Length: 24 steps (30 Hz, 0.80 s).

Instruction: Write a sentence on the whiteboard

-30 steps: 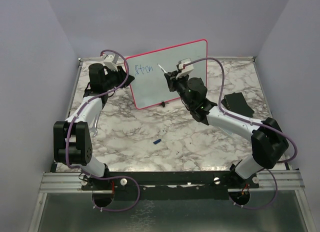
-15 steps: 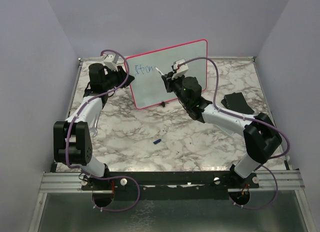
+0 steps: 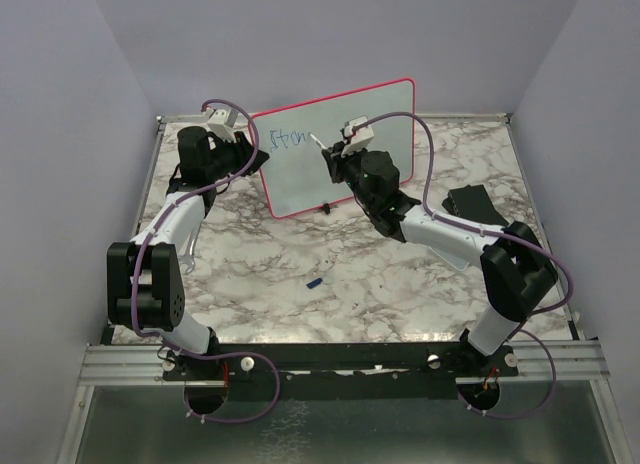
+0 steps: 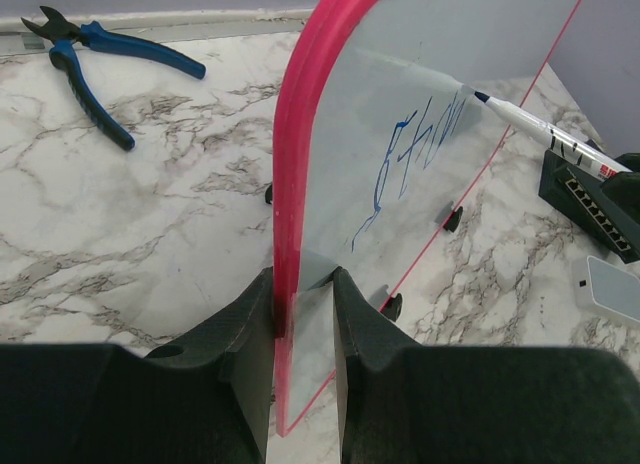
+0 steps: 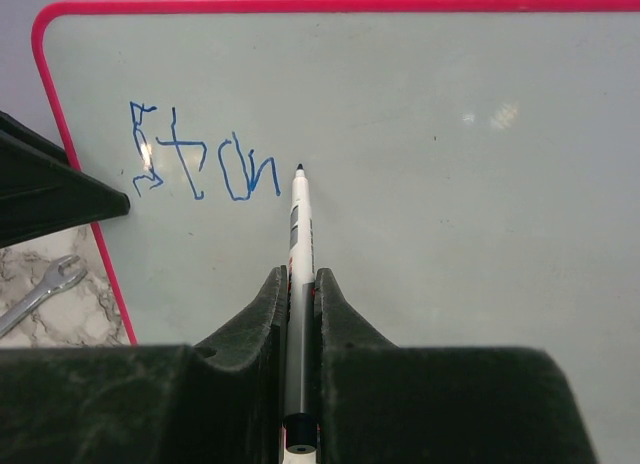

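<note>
Right hand (image 5: pixel 297 276) slid left; sentence (image 5: pixel 200 166) beside its marker (image 5: pixel 299 229).

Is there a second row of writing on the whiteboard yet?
No: the whiteboard carries only one short row of blue lettering, with the marker tip just right of it.

whiteboard (image 5: pixel 480 184) cropped at right, blue speck (image 3: pixel 314 282) unidentifiable

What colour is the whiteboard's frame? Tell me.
The whiteboard's frame is pink-red, clearest in the right wrist view.
</note>
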Each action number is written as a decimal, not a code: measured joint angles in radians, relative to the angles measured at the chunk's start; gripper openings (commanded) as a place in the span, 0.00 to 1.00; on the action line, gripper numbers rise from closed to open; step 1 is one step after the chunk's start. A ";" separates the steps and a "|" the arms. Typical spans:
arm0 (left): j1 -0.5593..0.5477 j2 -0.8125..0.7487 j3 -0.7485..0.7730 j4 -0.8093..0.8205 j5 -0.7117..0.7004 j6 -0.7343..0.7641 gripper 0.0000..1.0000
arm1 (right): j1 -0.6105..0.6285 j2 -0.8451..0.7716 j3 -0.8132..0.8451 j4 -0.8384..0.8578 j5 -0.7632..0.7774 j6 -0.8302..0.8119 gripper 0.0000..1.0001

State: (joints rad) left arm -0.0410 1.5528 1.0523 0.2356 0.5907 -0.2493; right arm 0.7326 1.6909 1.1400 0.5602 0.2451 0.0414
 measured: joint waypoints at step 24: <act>0.000 0.000 0.000 -0.001 -0.001 0.001 0.13 | -0.001 0.018 0.022 -0.002 -0.019 0.003 0.01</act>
State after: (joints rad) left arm -0.0414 1.5528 1.0527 0.2348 0.5900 -0.2481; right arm 0.7315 1.7084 1.1622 0.5579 0.2256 0.0441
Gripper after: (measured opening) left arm 0.265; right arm 0.106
